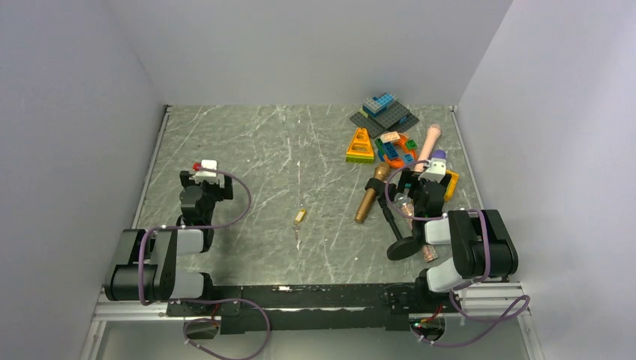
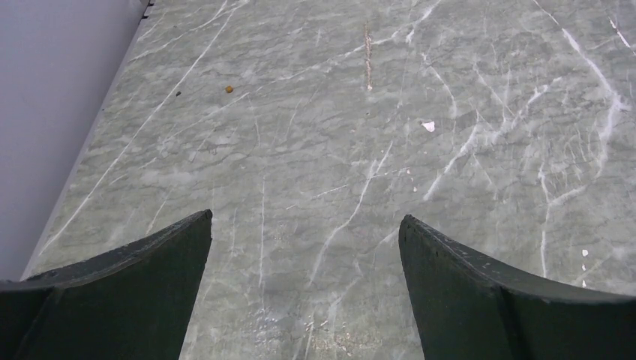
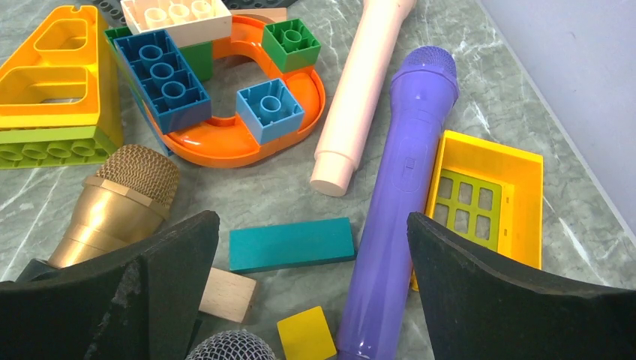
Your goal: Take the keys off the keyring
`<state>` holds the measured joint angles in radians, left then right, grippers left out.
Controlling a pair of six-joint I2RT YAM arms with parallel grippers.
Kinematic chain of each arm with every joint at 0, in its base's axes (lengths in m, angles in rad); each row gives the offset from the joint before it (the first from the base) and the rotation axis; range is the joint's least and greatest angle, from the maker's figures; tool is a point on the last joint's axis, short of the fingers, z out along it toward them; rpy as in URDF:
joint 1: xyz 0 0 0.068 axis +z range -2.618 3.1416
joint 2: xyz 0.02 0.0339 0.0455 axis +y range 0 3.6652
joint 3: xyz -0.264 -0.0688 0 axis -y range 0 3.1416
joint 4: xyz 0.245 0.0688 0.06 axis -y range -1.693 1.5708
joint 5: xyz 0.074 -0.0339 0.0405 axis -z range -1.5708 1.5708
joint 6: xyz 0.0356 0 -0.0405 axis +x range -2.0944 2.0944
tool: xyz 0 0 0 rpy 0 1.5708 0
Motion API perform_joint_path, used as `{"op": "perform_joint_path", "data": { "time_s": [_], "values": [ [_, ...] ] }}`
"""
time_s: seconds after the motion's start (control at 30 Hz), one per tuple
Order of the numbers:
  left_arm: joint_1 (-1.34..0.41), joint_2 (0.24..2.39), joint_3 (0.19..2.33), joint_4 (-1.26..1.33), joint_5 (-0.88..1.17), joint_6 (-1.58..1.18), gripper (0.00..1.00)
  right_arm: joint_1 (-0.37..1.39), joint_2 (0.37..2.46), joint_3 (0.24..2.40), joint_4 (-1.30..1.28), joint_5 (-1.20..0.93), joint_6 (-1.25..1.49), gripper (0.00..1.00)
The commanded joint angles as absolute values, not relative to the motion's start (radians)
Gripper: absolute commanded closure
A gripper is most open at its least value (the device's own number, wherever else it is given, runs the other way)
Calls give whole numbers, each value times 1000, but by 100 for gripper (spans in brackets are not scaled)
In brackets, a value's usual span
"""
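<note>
The keyring's tag lies as a small yellow fleck near the middle of the table [image 1: 247, 150], a little toward its near edge, in the top view; a thin grey streak just below the fleck we take for the keys [image 1: 297, 235], though it is too fine for us to tell whether the loop threads the keys or only touches them. The left gripper [image 1: 205, 171] hangs by the table's left edge and the right gripper [image 1: 421, 180] over the toy heap near the right edge, both well apart from the keys; we judge this a resting stance, with the approach not yet begun.

From the left wrist we see the left gripper [image 2: 305, 221] spread wide with nothing between its fingers, only bare marbled table [image 2: 300, 112] beneath; keys and keyring fall outside this view.

From the right wrist the right gripper [image 3: 311, 221] is likewise wide and holds nothing; under it lie a teal block [image 3: 291, 244], a purple microphone [image 3: 397, 195] and a gold microphone [image 3: 120, 199], which the left finger partly covers; the keys are nowhere in this view, so this arm must leave the toys to reach them.
</note>
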<state>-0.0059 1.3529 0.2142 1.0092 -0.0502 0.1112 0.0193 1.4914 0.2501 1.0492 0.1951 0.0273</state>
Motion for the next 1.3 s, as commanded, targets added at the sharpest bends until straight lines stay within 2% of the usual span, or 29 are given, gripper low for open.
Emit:
{"op": "perform_joint_path", "data": {
  "time_s": [0.0, 0.13, 0.27, 0.37, 0.5, 0.6, 0.7, 0.77, 0.9, 1.0, 1.07, 1.17, 1.27],
  "values": [
    [-3, 1295, 228, 1022, -45, 109, 2, 18, 1481, 245, 1126, 184, 17, 0],
    [-3, 1110, 361, 640, -76, 25, 2, 18, 1480, 246, 1122, 178, 22, 0],
    [-3, 1041, 522, 252, -38, -176, 2, 18, 1479, 246, 1122, 178, 21, 0],
    [-3, 1052, 552, 195, -54, -255, 2, 18, 1482, 252, 1115, 171, 23, 0],
    [-3, 1036, 538, 116, -203, -416, 2, 17, 1480, 249, 1114, 172, 23, 0],
    [31, 1031, 540, 43, -257, -541, 2, 42, 1425, 252, 1077, 272, 22, 0],
    [52, 1048, 533, 52, -201, -545, 2, 65, 1317, 381, 791, 290, 10, 0],
    [66, 1057, 517, 112, -105, -525, 2, 89, 1251, 451, 663, 274, 11, 0],
    [81, 1084, 509, 139, -39, -533, 2, 139, 1097, 575, 437, 229, 64, 0],
    [101, 1123, 500, 199, 75, -533, 2, 137, 1025, 625, 353, 196, 314, 0],
    [122, 1155, 495, 217, 125, -583, 2, 110, 1020, 655, 305, 77, 438, 0],
    [179, 1207, 478, 310, 278, -634, 2, 124, 1116, 812, 92, -107, 504, 0],
    [212, 1238, 487, 346, 384, -669, 2, 208, 1181, 891, -55, -116, 542, 0]
  ]
}}
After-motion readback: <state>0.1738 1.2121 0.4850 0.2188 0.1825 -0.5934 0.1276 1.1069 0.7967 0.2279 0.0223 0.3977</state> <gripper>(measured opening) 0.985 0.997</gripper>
